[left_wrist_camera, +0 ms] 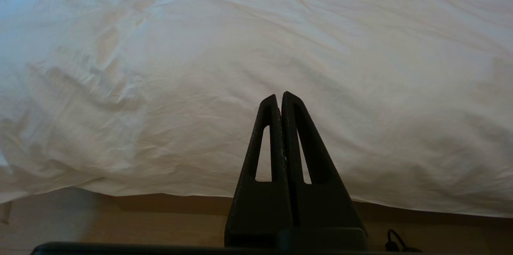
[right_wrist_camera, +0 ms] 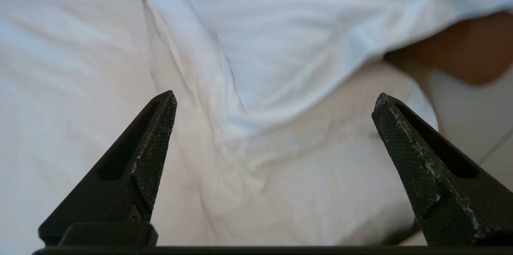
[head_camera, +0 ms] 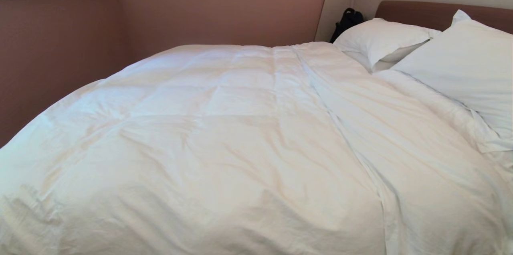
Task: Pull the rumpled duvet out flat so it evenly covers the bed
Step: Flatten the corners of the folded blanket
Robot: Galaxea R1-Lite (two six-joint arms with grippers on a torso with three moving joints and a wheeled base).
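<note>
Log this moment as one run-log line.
duvet: spread over bed, wrinkled | pillows: at headboard | left gripper: shut, parked, off duvet | right gripper: jaws wide open, empty, over duvet

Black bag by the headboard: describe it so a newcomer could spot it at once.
Start at the bed and follow it up to the brown headboard. In the corner where its beige surround meets the wall, behind the far pillow, sits the black bag. It is the only dark thing among white bedding.
</note>
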